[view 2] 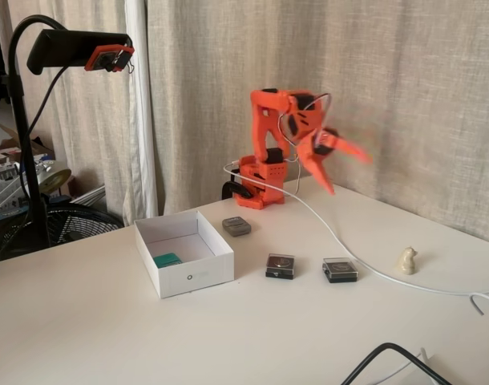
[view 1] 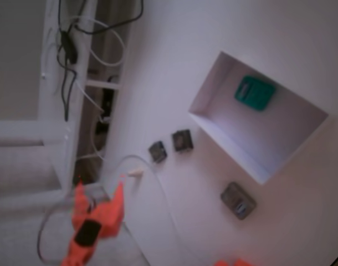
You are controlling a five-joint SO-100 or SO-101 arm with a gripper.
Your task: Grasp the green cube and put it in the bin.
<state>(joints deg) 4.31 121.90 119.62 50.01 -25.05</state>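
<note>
The green cube (view 1: 255, 92) lies inside the bin (view 1: 230, 149), close to one wall. In the fixed view from the side the cube (view 2: 167, 259) rests on the floor of the white bin (view 2: 188, 277) by its front left wall. My orange gripper (view 2: 349, 172) hangs open in the air to the right of the arm's base, well away from the bin, with nothing between its fingers. From above, the gripper (view 1: 100, 194) appears at the lower left with its two fingers spread apart.
Three small dark grey blocks (view 2: 236, 226) (view 2: 280, 265) (view 2: 340, 269) sit on the table beside the bin. A white cable (view 2: 341, 241) runs across the table past a small pale figure (view 2: 406, 260). A camera on a black stand (view 2: 76, 48) rises at the left.
</note>
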